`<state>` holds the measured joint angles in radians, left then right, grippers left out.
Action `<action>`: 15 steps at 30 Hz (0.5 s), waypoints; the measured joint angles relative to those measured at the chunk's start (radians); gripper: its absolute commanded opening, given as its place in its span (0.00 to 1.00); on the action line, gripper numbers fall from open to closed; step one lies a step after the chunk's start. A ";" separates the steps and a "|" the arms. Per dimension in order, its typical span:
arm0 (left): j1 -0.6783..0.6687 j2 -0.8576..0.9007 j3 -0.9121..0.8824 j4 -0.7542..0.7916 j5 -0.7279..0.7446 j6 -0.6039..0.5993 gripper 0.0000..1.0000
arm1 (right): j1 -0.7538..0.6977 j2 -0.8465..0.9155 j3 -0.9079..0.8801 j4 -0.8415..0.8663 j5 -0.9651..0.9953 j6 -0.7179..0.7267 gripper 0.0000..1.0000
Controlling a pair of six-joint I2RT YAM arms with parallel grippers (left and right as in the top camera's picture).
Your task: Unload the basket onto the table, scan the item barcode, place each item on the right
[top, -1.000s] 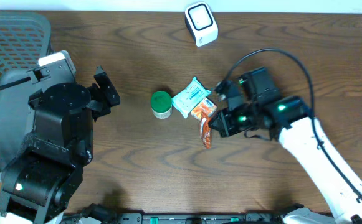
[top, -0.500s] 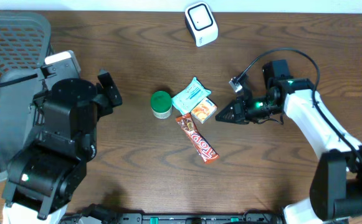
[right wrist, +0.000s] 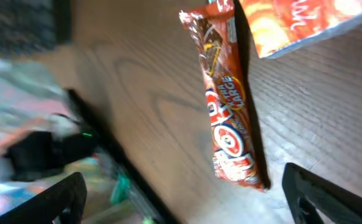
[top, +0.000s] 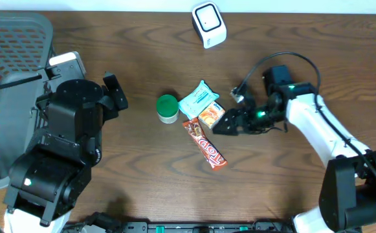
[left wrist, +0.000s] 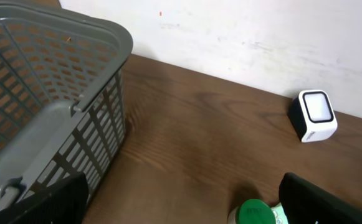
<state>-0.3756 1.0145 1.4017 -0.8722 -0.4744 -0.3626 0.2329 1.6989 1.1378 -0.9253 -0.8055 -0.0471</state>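
Dark wood-grain counter is carrying everything. Grey plastic mesh basket is sitting at its left edge; the left wrist view is showing the lattice walls. Left claw is hanging spread wide, empty, beside the basket. Right claw is gaping too, gripping nothing, just beside the snacks. White boxy scanner is standing at the far edge. Brown-red chocolate bar wrapper is lying flat mid-counter; the right wrist view is showing big lettering. Pale blue tissue pack, orange snack packet and green-lidded jar are clustering above it.
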 measured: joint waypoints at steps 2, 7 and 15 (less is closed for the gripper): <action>0.000 -0.011 0.000 0.000 0.000 0.000 0.98 | 0.060 0.000 0.000 0.026 0.073 0.014 0.99; 0.000 -0.058 0.000 -0.017 0.000 0.000 0.98 | 0.254 0.000 0.000 0.118 0.375 0.143 0.99; 0.000 -0.073 0.000 -0.085 -0.001 0.000 0.98 | 0.454 0.000 0.000 0.241 0.786 0.323 0.98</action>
<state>-0.3756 0.9417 1.4014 -0.9569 -0.4751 -0.3626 0.6868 1.6989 1.1378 -0.6846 -0.0196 0.2760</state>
